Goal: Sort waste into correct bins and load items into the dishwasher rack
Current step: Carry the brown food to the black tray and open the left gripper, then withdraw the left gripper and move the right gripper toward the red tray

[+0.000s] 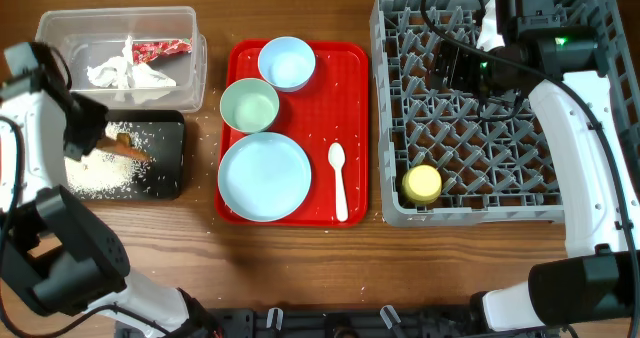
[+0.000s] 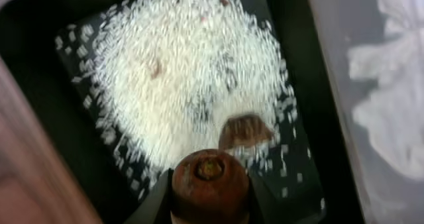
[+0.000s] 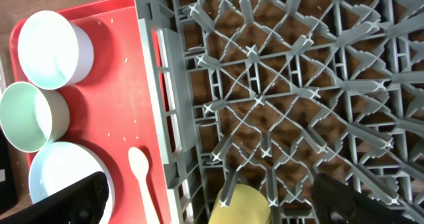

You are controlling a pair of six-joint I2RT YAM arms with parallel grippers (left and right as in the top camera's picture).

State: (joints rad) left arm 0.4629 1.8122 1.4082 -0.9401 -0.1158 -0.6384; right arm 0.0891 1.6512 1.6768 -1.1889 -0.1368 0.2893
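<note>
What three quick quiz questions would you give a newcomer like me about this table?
1. True or false: the yellow cup sits on the red tray.
2. What do the left arm's fingers hold? A) a crumpled tissue B) an orange-brown carrot C) a red wrapper
3. Fill in: the white spoon lies on the ____ tray.

Key: 1 false, the cup stands in the grey rack; 2 B; 3 red.
</note>
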